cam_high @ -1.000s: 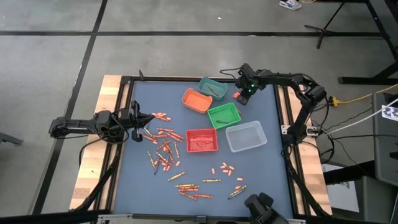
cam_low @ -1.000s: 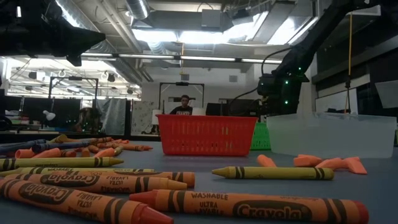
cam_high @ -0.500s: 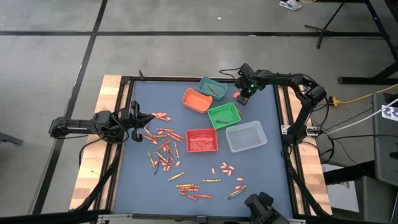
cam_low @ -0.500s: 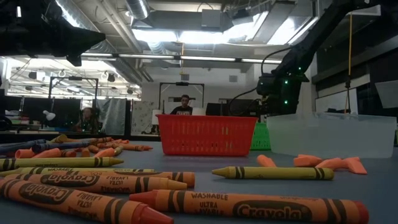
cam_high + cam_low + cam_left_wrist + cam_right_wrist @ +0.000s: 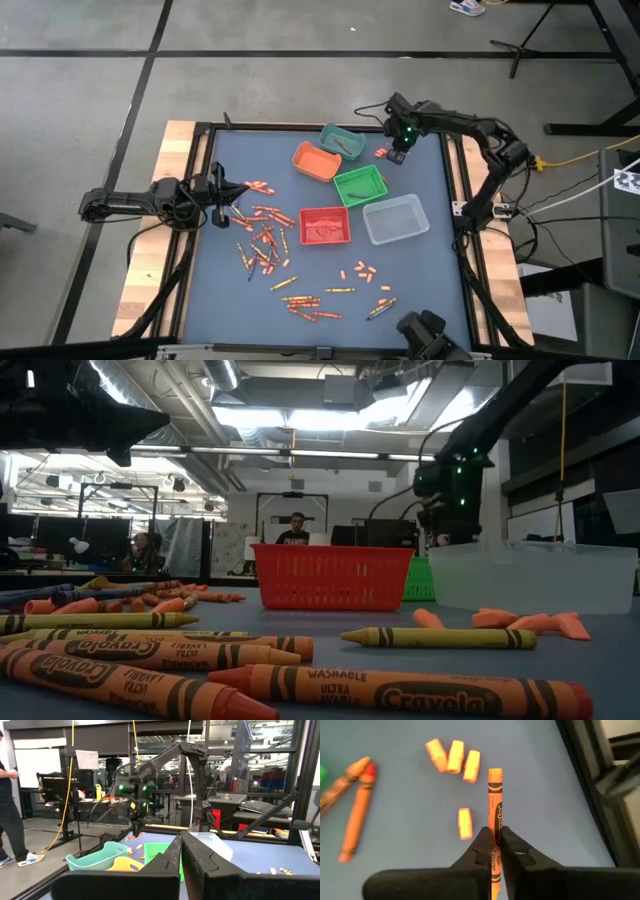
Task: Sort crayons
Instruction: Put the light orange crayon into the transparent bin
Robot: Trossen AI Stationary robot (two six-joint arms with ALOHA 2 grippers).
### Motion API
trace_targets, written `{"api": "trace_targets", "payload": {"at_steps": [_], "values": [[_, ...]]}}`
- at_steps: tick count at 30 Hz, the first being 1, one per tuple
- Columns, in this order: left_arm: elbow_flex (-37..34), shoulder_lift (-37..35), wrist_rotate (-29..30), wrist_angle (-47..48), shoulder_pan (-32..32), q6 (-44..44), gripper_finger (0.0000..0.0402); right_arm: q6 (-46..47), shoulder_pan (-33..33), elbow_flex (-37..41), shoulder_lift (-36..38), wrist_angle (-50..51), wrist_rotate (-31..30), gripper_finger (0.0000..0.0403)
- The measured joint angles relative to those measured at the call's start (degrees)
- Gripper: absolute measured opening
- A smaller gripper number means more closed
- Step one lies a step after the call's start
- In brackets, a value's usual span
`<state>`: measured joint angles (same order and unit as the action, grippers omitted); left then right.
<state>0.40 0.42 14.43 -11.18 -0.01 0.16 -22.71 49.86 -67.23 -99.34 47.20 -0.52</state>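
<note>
Fingers of the right gripper (image 5: 494,849) are pinching an orange crayon (image 5: 494,795) between them, its long axis running straight out ahead, in line with the fingers, tip pointing back toward the gripper. In the high view this gripper (image 5: 400,150) is hanging over the far right corner of the surface (image 5: 420,270), just beside the teal bin (image 5: 342,141) and the green bin (image 5: 360,186), with the orange bin (image 5: 316,161) a little farther left; the right arm is much the nearer one to the first two. Several orange stubs (image 5: 452,757) and two longer crayons (image 5: 357,810) are lying below the held one. The left gripper (image 5: 180,865) is waiting raised at the left edge with its fingers pressed together, near the main scatter of crayons (image 5: 265,235). Compared with a second ago, the right fingers are now closed where they were partly apart, and the gripper is sitting higher and slightly farther right.
</note>
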Motion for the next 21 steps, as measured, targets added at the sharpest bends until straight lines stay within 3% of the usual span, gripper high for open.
{"api": "trace_targets", "payload": {"at_steps": [9, 21], "values": [[0.00, 0.00, 5.10, -0.13, 0.00, -0.04, 0.0000, 1.81, -6.92, -0.25, 7.54, 9.71, 7.18, 0.0014], [0.00, 0.00, 5.03, -2.39, -0.02, -2.77, 0.0000, 10.49, -28.38, 2.23, 17.98, 14.40, 7.19, 0.0015]]}}
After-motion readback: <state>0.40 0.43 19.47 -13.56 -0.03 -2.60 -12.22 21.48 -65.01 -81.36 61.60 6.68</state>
